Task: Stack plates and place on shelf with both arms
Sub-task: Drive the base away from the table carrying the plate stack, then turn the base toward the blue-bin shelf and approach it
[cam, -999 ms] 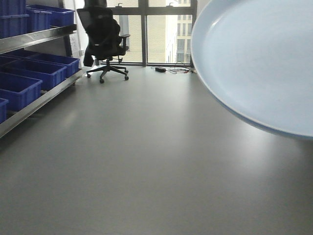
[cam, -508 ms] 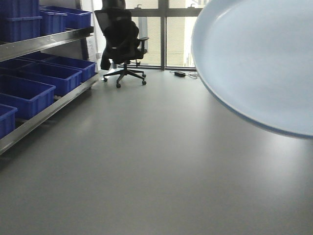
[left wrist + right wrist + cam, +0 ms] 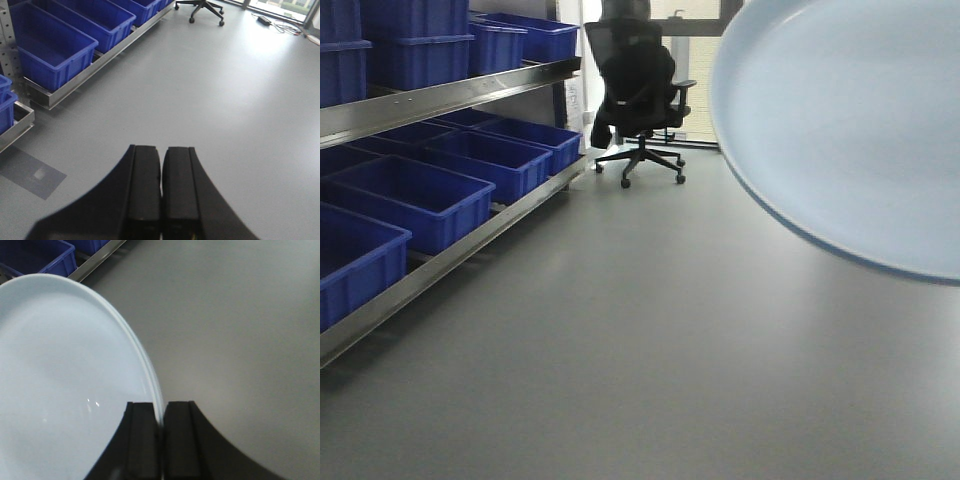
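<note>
The pale bluish-white plates (image 3: 850,130) fill the upper right of the front view, tilted and held in the air above the grey floor. In the right wrist view the plates (image 3: 60,380) cover the left half, with two close rim lines showing along their edge. My right gripper (image 3: 161,412) is shut on that rim. My left gripper (image 3: 161,155) hangs over bare floor, shut with nothing between its fingers. The shelf (image 3: 450,95) runs along the left, its lower steel rail (image 3: 75,82) close to the left arm.
Big blue crates (image 3: 410,200) sit on the shelf tiers, and more blue crates (image 3: 50,50) show in the left wrist view. A black office chair (image 3: 640,90) stands by the far window. Cables (image 3: 280,25) lie on the floor near the window.
The shelf and the chair have slid to the right in the front view and grown larger. The plates keep the same place in view, still gripped.
</note>
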